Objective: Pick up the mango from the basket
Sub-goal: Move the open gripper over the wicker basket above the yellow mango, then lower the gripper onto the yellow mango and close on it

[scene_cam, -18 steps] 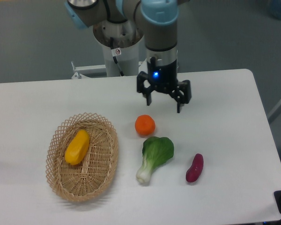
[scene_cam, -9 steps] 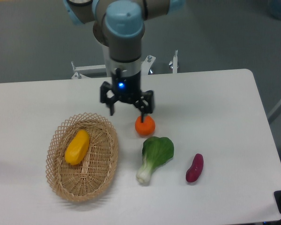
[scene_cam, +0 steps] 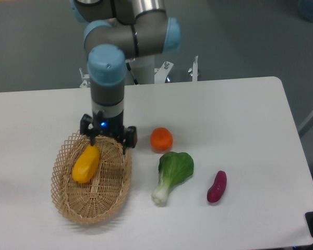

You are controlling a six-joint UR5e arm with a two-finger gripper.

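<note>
Shifted from beside the orange (scene_cam: 161,139), the hand (scene_cam: 108,139) hangs spread over the basket's (scene_cam: 91,210) far rim, above the mango (scene_cam: 86,163) inside.

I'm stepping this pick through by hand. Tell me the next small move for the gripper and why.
Probably shift a little further toward the near-left, then descend. The gripper hangs open over the far rim of the basket, while the mango lies just beyond its fingers, untouched. Centring over the fruit first should keep the fingers clear of the wicker rim.
</note>
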